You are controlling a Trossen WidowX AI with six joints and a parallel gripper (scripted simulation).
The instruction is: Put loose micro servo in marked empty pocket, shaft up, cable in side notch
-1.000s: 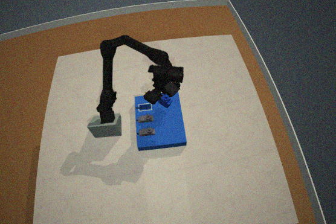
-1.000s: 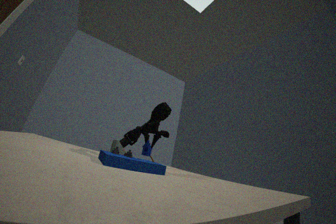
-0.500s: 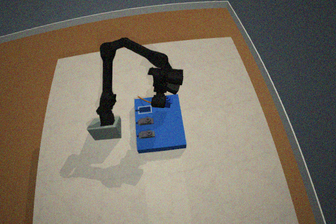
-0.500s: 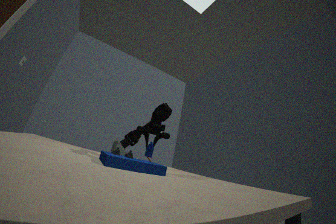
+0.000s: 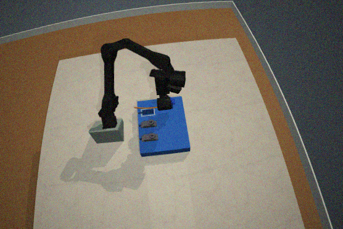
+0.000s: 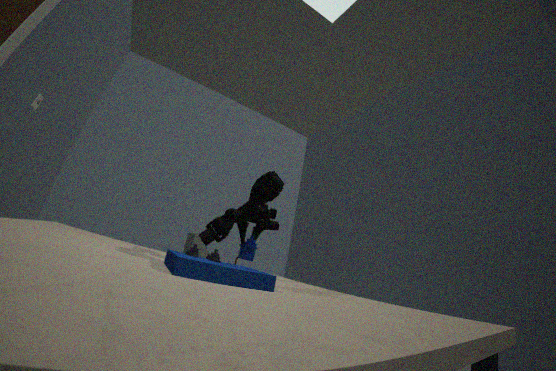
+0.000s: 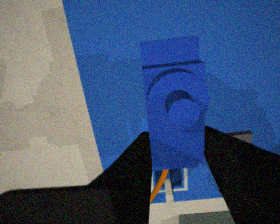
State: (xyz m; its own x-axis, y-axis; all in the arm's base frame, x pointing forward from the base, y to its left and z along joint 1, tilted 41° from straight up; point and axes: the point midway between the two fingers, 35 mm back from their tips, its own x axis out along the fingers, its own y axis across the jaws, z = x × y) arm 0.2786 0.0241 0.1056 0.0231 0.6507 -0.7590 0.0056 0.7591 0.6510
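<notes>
My gripper [image 5: 165,105] [image 6: 248,243] [image 7: 174,135] is shut on the blue micro servo [image 5: 173,102] [image 6: 247,250] [image 7: 176,117], one finger on each side of its body. The servo hangs above the blue deck [image 5: 173,131] [image 6: 220,275] [image 7: 112,95], with its output shaft facing the wrist camera, upward. Its orange cable [image 5: 145,107] [image 7: 160,187] runs from the end nearer the pocket, toward the deck's left edge in the top view. The white-outlined empty pocket [image 5: 148,112] [image 7: 176,178] lies beyond that end, partly hidden in the wrist view. The top view mostly hides the servo behind the gripper.
Two grey servos [image 5: 148,124] [image 5: 150,137] sit in the deck beside the pocket, in a row. One shows partly behind the right finger in the wrist view. A grey-green block [image 5: 108,135] [image 7: 207,219] stands at the arm's base, left of the deck in the top view.
</notes>
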